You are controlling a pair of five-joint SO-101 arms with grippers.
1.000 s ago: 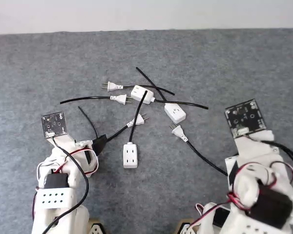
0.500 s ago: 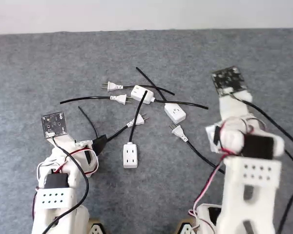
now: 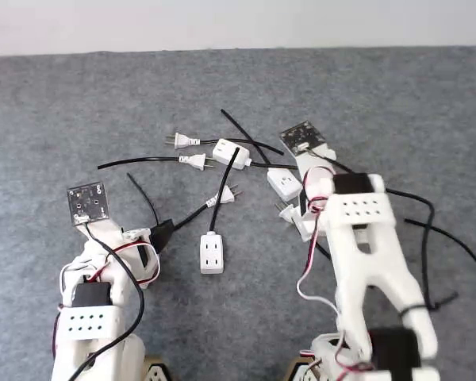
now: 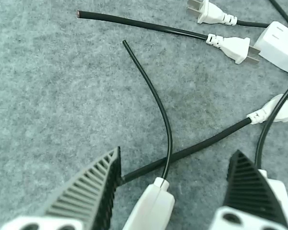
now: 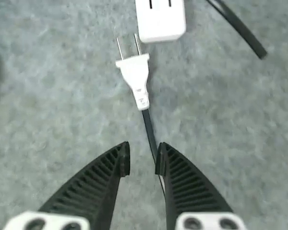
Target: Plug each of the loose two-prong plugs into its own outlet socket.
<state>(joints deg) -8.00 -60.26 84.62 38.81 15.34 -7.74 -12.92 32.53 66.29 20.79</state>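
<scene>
Several white two-prong plugs on black cables lie mid-table: one (image 3: 182,141) at the back, one (image 3: 197,161) with its prongs near a white socket (image 3: 230,152), one (image 3: 224,195) in the middle, one (image 3: 288,211) just short of a second socket (image 3: 285,183). A third socket (image 3: 212,253) lies nearer the arms. My right arm (image 3: 357,214) stretches over that last plug (image 5: 133,72). My right gripper (image 5: 142,158) hangs narrowly open above its cable (image 5: 149,129), and the prongs point at the socket (image 5: 161,17). My left gripper (image 4: 176,154) stands wide open over a white cable end (image 4: 151,208).
Everything sits on a grey carpet-like mat (image 3: 79,103). Loose black cables cross one another around the sockets, and a thin one (image 4: 158,105) curves in toward my left gripper. The right arm's own cables (image 3: 424,230) trail over the mat on the right.
My right arm has swung from the near right edge forward and to the left, and it now hangs over the plug by the right-hand socket. The left arm and the plugs have not moved.
</scene>
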